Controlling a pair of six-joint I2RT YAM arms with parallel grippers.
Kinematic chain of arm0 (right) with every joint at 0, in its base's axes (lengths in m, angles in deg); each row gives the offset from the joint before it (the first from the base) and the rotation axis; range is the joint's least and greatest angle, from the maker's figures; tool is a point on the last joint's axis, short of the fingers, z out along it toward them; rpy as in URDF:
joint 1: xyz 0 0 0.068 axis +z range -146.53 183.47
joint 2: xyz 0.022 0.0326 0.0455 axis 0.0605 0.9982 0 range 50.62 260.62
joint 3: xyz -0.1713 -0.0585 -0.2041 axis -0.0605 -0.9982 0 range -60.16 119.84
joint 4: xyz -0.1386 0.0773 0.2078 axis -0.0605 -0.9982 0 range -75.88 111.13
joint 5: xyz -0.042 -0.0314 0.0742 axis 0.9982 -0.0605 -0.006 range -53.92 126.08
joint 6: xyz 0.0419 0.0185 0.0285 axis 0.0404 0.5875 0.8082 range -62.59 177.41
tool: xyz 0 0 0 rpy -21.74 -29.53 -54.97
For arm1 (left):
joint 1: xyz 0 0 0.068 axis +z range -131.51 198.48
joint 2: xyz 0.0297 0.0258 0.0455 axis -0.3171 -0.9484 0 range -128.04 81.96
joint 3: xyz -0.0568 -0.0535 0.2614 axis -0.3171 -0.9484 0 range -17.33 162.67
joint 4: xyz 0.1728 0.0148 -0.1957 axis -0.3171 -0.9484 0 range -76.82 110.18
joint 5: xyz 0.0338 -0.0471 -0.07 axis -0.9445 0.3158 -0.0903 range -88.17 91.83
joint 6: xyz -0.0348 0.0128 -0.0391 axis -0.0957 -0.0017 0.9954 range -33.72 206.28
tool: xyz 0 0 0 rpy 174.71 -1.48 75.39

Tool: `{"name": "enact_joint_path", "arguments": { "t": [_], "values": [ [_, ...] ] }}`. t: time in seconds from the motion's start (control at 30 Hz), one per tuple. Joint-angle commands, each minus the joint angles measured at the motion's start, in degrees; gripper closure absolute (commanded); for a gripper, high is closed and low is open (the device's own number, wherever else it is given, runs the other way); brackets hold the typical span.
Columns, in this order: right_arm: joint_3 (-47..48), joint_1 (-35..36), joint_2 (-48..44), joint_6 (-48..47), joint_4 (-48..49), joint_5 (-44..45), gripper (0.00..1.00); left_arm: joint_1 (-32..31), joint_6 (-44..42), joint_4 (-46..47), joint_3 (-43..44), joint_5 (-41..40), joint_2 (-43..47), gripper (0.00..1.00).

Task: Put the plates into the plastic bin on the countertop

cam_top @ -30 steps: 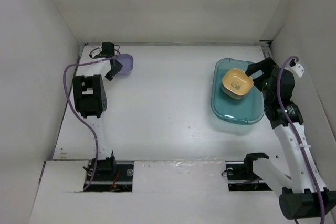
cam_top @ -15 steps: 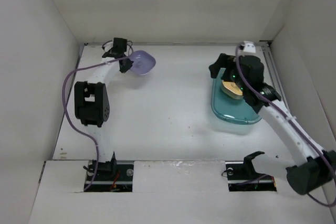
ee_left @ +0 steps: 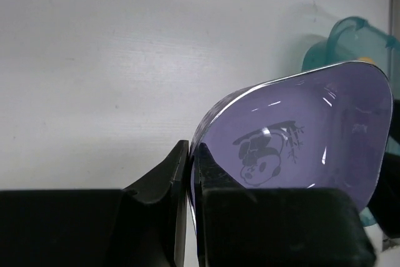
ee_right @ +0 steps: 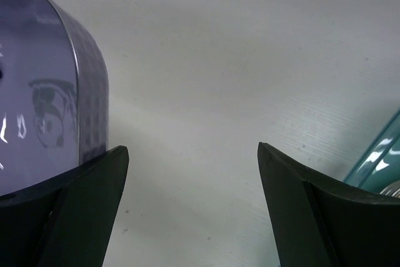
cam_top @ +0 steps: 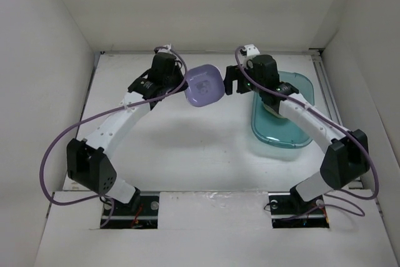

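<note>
Left gripper (ee_left: 189,154) pinches the purple plate (cam_top: 204,85) by its rim at 9 o'clock; the right gripper (cam_top: 236,83), jaws spread, should seat on the opposite rim before the left releases.

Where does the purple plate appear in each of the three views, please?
Top external: purple plate at upper centre.
Left wrist: purple plate lower right, rim pinched by the left claw.
Right wrist: purple plate at the left edge.
Shared landmark: the teal bin, toward the right in every view.
</note>
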State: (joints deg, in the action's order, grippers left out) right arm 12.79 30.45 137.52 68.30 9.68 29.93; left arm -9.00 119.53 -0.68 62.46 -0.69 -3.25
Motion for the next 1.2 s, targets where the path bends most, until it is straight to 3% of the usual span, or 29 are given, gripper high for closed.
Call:
{"name": "enact_joint_path", "arguments": {
  "t": [0.0, 0.07, 0.17, 0.2, 0.3, 0.67, 0.77, 0.83, 0.87, 0.9, 0.93, 0.97, 1.0, 1.17],
  "values": [
    [2.64, 0.97, 0.65, -0.62, 5.55, -5.54, 0.11, -1.34, -2.05, 0.38, -3.40, 0.51, 2.50, 1.00],
    [1.33, 0.97, -0.66, 1.57, 5.55, -1.97, 0.13, -1.34, -0.57, -0.57, -4.20, -6.40, 2.50, 1.00],
    [-1.31, 3.07, -4.88, 5.01, 6.51, 12.86, 0.11, -1.34, -0.03, -2.95, -2.63, -8.98, 1.28, 1.00],
    [-3.49, 3.08, -6.28, 5.01, 7.65, 13.44, 0.11, -1.34, 0.49, -2.96, -2.62, -9.51, 0.40, 1.00],
    [-4.74, 3.08, -8.76, 5.01, 10.73, 8.11, 0.11, -1.34, 0.49, -2.96, -2.09, -7.94, -0.83, 1.00],
    [-1.41, 4.13, 2.22, 2.90, 9.42, -0.52, 0.19, -1.34, -0.03, 0.73, -1.47, -0.21, 1.01, 1.00],
    [0.61, 5.44, 5.47, 3.43, 9.42, -3.25, 0.28, -1.34, -0.56, 1.87, -1.48, 0.94, 1.63, 1.00],
    [1.58, 6.15, 6.71, 3.96, 9.42, -3.25, 0.71, -1.34, -0.56, 1.36, -1.48, 0.94, 1.63, 1.00],
    [2.19, 6.15, 7.23, 4.74, 9.42, -3.25, 0.92, -1.34, -0.56, 1.35, -1.48, 0.94, 1.63, 0.96],
    [2.20, 6.15, 7.24, 5.27, 9.42, -2.47, 1.00, -1.34, -0.56, 1.35, -1.48, 0.94, 1.63, 0.69],
    [2.20, 6.15, 6.46, 5.97, 9.42, -1.85, 1.00, -1.34, -0.56, 1.35, -1.48, 0.94, 2.15, 0.44],
    [1.59, 6.15, 5.75, 6.50, 9.42, -0.80, 1.00, -1.34, 0.22, 1.35, -1.48, -0.36, 3.02, 0.07],
    [0.28, 6.15, 4.87, 7.03, 9.42, 2.17, 1.00, -1.34, 0.23, 1.35, -2.17, -0.98, 3.64, 0.00],
    [-7.19, -2.88, -5.73, 10.97, 7.75, 8.34, 1.00, -1.34, 0.76, -2.68, -2.18, -6.17, 8.21, 0.00]
  ]
}}
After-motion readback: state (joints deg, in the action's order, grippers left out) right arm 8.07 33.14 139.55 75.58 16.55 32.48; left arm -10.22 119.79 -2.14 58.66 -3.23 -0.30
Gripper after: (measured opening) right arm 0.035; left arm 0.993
